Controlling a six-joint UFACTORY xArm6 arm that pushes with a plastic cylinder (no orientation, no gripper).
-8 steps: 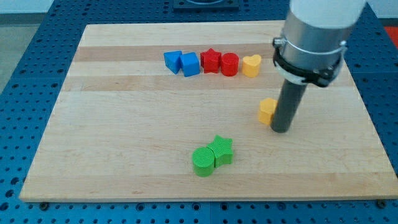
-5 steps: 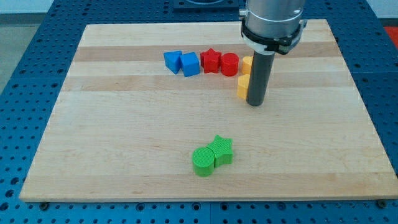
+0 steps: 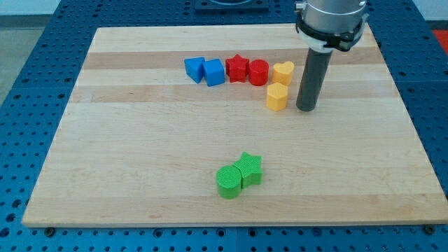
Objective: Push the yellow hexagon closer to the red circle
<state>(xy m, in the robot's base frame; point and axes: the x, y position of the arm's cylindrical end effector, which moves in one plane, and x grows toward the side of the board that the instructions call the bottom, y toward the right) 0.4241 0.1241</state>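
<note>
The yellow hexagon [image 3: 277, 96] sits on the wooden board just below and right of the red circle [image 3: 258, 72], close to it with a small gap. My tip [image 3: 306, 108] rests on the board to the right of the yellow hexagon, apart from it. A yellow heart [image 3: 283, 73] lies right of the red circle, just above the hexagon.
A red star [image 3: 238, 68] sits left of the red circle. Two blue blocks [image 3: 195, 68] [image 3: 214, 72] lie further left in the same row. A green circle [image 3: 228, 181] and a green star [image 3: 249, 169] touch each other near the view's bottom.
The yellow hexagon has moved up and left, from the board's middle right to just below the red circle and yellow heart. My tip pushed it there, then drew back to the right.
</note>
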